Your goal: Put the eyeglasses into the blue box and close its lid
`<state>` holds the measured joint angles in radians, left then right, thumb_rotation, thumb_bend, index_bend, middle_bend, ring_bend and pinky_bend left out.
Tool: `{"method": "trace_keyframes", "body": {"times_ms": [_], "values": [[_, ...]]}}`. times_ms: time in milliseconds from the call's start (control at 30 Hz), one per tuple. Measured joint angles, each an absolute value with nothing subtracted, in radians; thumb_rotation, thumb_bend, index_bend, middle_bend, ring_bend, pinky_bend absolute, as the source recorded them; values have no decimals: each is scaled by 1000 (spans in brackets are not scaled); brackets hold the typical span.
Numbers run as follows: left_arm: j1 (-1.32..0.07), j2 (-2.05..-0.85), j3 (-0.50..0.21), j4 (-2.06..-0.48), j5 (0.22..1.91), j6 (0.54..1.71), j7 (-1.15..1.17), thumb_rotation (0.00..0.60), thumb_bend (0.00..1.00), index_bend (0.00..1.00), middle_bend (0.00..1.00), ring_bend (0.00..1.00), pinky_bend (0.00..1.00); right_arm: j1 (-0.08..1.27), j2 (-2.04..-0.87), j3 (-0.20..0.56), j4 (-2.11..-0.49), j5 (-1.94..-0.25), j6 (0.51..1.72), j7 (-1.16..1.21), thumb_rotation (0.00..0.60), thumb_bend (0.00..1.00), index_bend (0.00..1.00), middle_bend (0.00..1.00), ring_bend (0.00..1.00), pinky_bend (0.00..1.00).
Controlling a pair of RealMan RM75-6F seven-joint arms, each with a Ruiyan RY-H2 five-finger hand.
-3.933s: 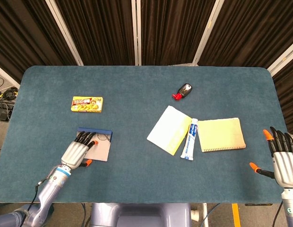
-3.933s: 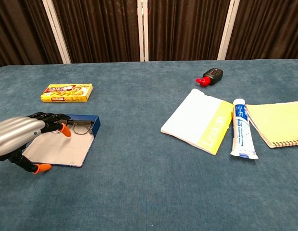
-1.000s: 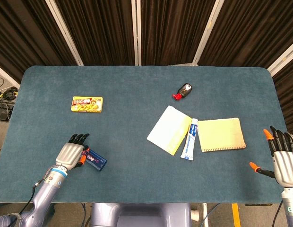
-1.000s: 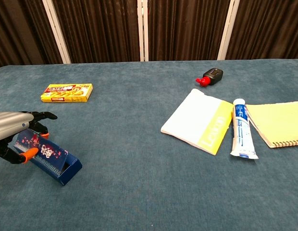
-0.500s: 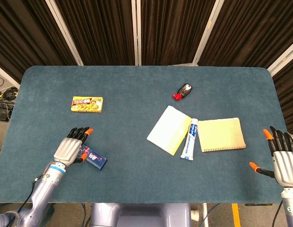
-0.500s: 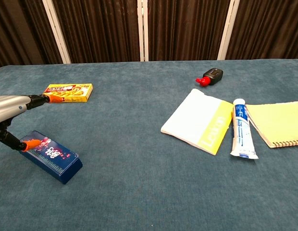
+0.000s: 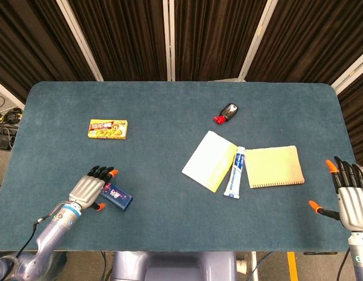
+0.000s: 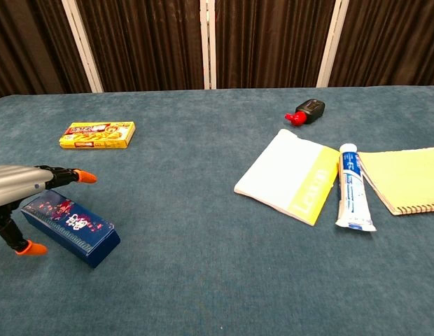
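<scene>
Blue, with a small floral print on its closed lid, the box lies flat on the teal table in the lower left of both views; the eyeglasses are not visible. Just left of it the left hand hovers with fingers spread, holding nothing, its orange fingertips on either side of the box; whether any finger touches the lid cannot be told. At the lower right edge of the head view the right hand is raised, fingers apart, empty. Further out lie a yellow snack box at upper left, a red-capped black bottle, a white-and-yellow booklet, a toothpaste tube and a yellow spiral notebook.
</scene>
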<state>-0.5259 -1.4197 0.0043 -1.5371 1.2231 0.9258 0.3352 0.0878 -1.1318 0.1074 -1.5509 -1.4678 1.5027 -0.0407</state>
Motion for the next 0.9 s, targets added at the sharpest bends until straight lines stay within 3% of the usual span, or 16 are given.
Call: {"method": "trace_keyframes", "body": {"times_ms": [133,367,567,633,700,767,833,900], "values": [[-525,-1451,3,-1504,1235,945,331,600,223,86,7,1,2,89,-1131,109,-1549,-1465,1501,-35,600,0,0,0,0,0],[-525,-1458,1,-1497,1229,945,333,600,291,298,256,188,231,88,-1128,108,-1551,-1468,1503,-32,600,0,0,0,0,0],[-524,-1460,1,-1489,1217,954,354,600,304,371,306,225,261,88,-1129,107,-1553,-1469,1503,-36,600,0,0,0,0,0],[-523,-1458,-1,-1491,1214,955,355,600,288,359,291,220,249,88,-1129,107,-1553,-1469,1502,-38,600,0,0,0,0,0],[-523,-1456,-1,-1492,1216,957,354,600,200,284,178,134,166,88,-1130,107,-1553,-1468,1502,-38,600,0,0,0,0,0],[-522,-1454,0,-1493,1219,957,348,600,44,109,22,13,29,88,-1130,108,-1552,-1468,1502,-38,600,0,0,0,0,0],[-521,-1442,1,-1501,1223,955,331,600,0,15,0,0,0,88,-1129,108,-1553,-1467,1502,-35,600,0,0,0,0,0],[-518,-1419,0,-1522,1234,962,314,600,0,0,0,0,0,88,-1128,108,-1554,-1468,1502,-33,600,0,0,0,0,0]]}}
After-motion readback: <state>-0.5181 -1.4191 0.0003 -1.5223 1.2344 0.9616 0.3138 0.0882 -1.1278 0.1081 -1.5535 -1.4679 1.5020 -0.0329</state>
